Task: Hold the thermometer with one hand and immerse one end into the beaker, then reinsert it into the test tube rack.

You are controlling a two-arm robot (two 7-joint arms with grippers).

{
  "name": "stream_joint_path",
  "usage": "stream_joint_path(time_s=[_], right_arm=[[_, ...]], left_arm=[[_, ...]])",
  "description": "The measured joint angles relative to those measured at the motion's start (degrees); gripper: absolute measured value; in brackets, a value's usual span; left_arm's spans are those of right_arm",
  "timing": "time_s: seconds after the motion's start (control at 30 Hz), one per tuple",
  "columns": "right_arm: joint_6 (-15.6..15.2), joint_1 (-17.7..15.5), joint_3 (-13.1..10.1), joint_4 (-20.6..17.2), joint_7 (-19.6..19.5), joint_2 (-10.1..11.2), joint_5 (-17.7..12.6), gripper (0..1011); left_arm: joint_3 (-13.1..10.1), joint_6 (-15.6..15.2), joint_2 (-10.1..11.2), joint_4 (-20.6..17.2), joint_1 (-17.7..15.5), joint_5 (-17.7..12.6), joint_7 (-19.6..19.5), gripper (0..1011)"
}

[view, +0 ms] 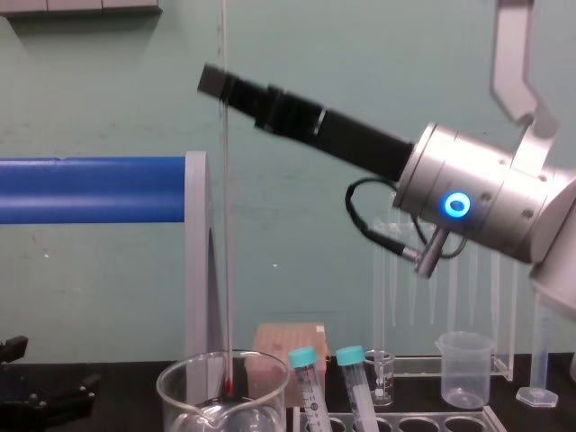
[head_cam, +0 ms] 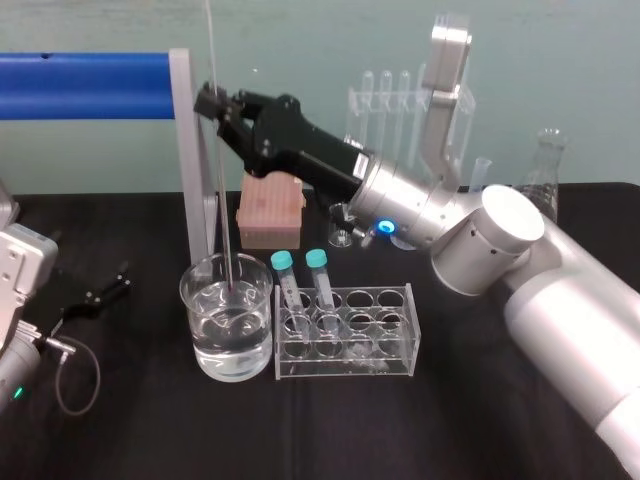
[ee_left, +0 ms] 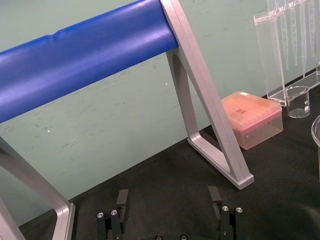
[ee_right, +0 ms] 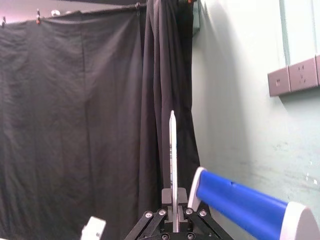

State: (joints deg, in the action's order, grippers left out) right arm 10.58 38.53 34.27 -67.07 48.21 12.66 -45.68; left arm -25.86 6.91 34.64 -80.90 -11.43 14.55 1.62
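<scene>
The beaker (head_cam: 200,335) and thin thermometer (head_cam: 222,180) are clear, glossy glass. The test tube rack (head_cam: 346,366) is shiny clear plastic. The table (head_cam: 150,430) is matt black.

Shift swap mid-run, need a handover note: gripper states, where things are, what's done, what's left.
Right gripper: shut on the thermometer, holding it upright over the beaker.
Left gripper: open, idle low on the robot's left.
The thermometer's red lower end is inside the beaker; depth in the water unclear.
Test tube rack: just right of the beaker, two teal-capped tubes in its left holes.
Done: pick-up. Under way: dip. Left: lift out, reinsert into the rack.
</scene>
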Motion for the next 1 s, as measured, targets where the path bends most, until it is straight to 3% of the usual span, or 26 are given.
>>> stream_joint_path(time_s=[0.37, 1.0], right_arm=[[2.07, 0.98, 1.56, 8.79, 1.91, -2.70, 4.04, 55], [0.52, 0.18, 1.80, 10.94, 1.96, -3.46, 7.77, 56]], left_arm=[[0.00, 0.00, 0.00, 0.00, 0.00, 0.00, 0.00, 1008], [0.00, 0.00, 0.00, 0.00, 0.00, 0.00, 0.00, 1008]])
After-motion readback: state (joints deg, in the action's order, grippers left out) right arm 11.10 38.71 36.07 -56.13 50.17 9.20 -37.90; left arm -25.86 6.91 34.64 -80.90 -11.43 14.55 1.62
